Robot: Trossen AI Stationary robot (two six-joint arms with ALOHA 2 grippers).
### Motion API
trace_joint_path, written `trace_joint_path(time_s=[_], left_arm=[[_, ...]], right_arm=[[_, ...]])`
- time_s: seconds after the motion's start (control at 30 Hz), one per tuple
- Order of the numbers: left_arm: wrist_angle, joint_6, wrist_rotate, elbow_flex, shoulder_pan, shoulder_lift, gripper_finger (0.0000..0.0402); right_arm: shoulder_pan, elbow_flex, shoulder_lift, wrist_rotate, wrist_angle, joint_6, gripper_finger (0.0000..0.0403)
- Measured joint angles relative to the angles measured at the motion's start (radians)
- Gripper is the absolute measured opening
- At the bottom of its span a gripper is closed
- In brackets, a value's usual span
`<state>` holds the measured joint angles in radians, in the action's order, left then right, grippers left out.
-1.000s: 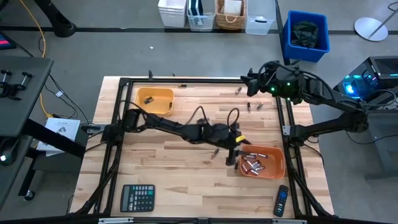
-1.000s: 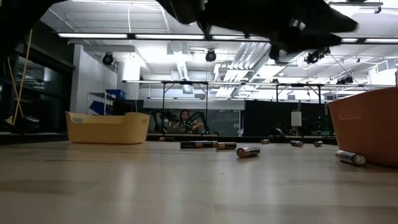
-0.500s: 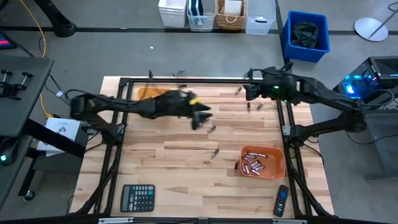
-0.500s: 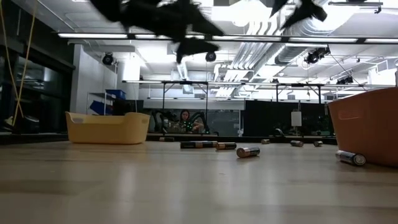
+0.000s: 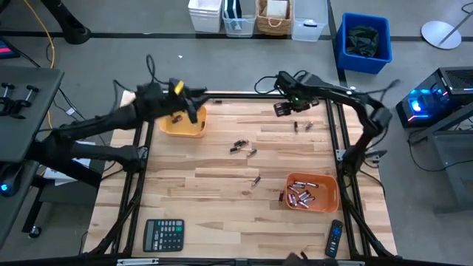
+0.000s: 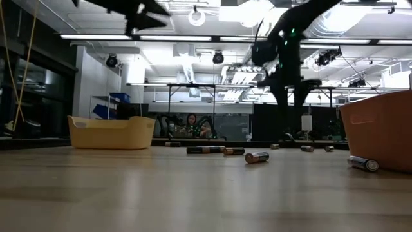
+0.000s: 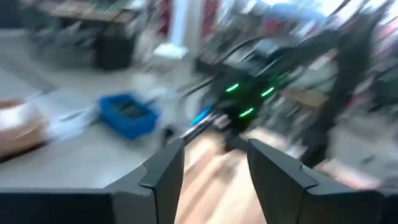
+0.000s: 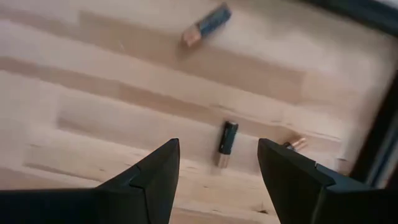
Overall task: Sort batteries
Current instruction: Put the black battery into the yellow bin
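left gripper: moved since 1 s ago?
Yes. In the high view the left gripper has swung away from the orange bin, where it was a second ago, across the table to above the yellow bin at the far-left corner. Its fingers are open and empty.

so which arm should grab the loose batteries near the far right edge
Right. The right gripper hovers open near those batteries, which show between its fingers in its wrist view. The left gripper, also open, is over the yellow bin.
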<state>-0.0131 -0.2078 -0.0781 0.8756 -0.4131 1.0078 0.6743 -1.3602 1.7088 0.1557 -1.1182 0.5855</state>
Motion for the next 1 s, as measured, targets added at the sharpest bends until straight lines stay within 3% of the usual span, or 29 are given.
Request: trace_joint_path(time_s=[0.1, 0.17, 0.27, 0.5, 0.77, 1.0], left_arm=[[0.215, 0.061, 0.078, 0.045, -0.079, -0.057, 0.0166], [0.272, 0.084, 0.147, 0.057, -0.115, -0.100, 0.0166], [0.328, 0.083, 0.160, 0.056, -0.152, -0.148, 0.0166], [0.324, 0.081, 0.162, 0.056, -0.196, -0.176, 0.0166], [0.291, 0.075, 0.161, 0.055, -0.210, -0.137, 0.0166], [0.209, 0.053, 0.161, 0.055, -0.210, -0.149, 0.0166]], right_arm=[[0.023, 0.000, 0.058, -0.047, 0.001, -0.027, 0.0213], [0.026, 0.000, 0.080, -0.073, -0.005, -0.042, 0.0213], [0.026, 0.032, 0.103, -0.132, -0.025, -0.050, 0.0213], [0.062, 0.215, 0.070, -0.150, 0.129, 0.018, 0.0213], [0.081, 0.298, 0.079, -0.124, 0.307, 0.069, 0.0213], [0.095, 0.339, 0.075, -0.089, 0.326, 0.066, 0.0212]])
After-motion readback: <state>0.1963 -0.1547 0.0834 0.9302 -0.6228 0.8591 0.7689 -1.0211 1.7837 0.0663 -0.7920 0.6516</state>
